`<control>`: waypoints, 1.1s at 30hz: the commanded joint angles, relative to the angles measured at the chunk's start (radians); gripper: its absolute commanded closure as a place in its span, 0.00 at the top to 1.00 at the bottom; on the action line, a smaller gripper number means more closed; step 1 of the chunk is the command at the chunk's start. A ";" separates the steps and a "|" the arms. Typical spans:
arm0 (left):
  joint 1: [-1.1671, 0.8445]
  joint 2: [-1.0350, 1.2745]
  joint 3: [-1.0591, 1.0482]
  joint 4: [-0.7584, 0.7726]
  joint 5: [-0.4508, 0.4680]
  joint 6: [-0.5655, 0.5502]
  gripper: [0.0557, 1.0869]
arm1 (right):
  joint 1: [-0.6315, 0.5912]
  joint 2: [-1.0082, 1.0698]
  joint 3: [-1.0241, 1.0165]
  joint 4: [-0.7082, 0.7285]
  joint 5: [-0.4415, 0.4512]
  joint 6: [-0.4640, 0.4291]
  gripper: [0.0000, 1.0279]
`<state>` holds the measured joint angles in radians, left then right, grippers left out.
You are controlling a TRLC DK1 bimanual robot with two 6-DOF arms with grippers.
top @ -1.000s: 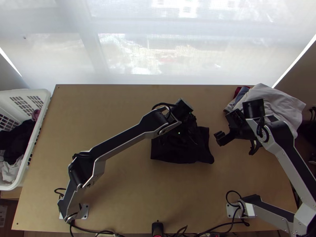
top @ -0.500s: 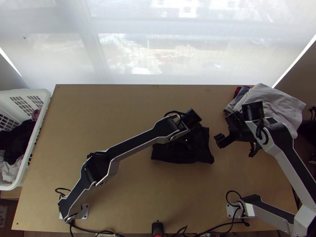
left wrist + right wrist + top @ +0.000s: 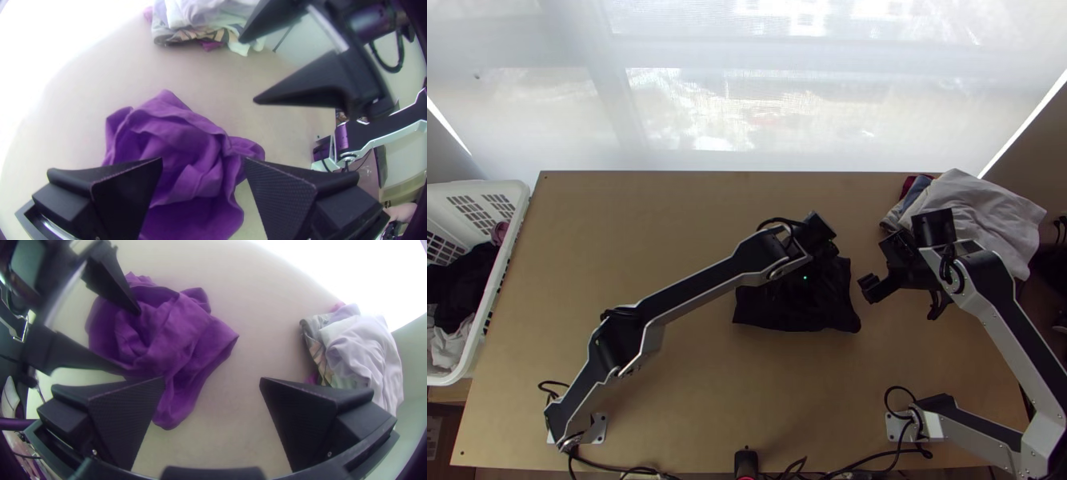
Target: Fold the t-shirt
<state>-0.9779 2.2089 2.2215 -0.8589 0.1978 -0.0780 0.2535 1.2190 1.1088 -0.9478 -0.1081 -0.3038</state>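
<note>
Well, folks, it's early days: the t-shirt lies bunched on the table, with no neat fold to show!
Over the rumpled cloth hangs the left gripper, fingers parted and nothing pinched between them; just beside waits the right gripper, also wide apart and empty-handed. So what's on the board? The shirt is out on the tabletop, and that looks like all. Spreading it flat, squaring the sleeves and every fold appear to lie ahead, so I'd call this the opening stage.
</note>
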 commanded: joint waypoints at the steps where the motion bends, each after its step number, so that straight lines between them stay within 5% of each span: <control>1: 0.076 -0.167 -0.011 -0.095 -0.020 0.035 0.94 | 0.043 0.040 0.002 0.055 0.001 -0.001 0.96; 6: 0.200 -0.318 -0.146 -0.173 -0.029 0.103 0.94 | 0.139 0.159 0.131 0.092 0.001 0.003 0.96; 14: 0.289 -0.526 -0.586 -0.009 -0.029 0.155 0.94 | 0.337 0.393 0.416 0.092 0.001 0.014 0.96; 21: 0.278 -0.575 -0.669 0.018 -0.061 0.122 0.94 | 0.464 0.517 0.474 0.093 0.002 0.005 0.96; 33: 0.271 -0.595 -0.700 0.000 -0.083 0.127 0.94 | 0.328 0.419 0.152 0.175 0.002 -0.032 0.96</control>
<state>-0.7017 1.6253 1.5520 -0.8539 0.1192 0.0456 0.6540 1.6958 1.3918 -0.8043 -0.1055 -0.3153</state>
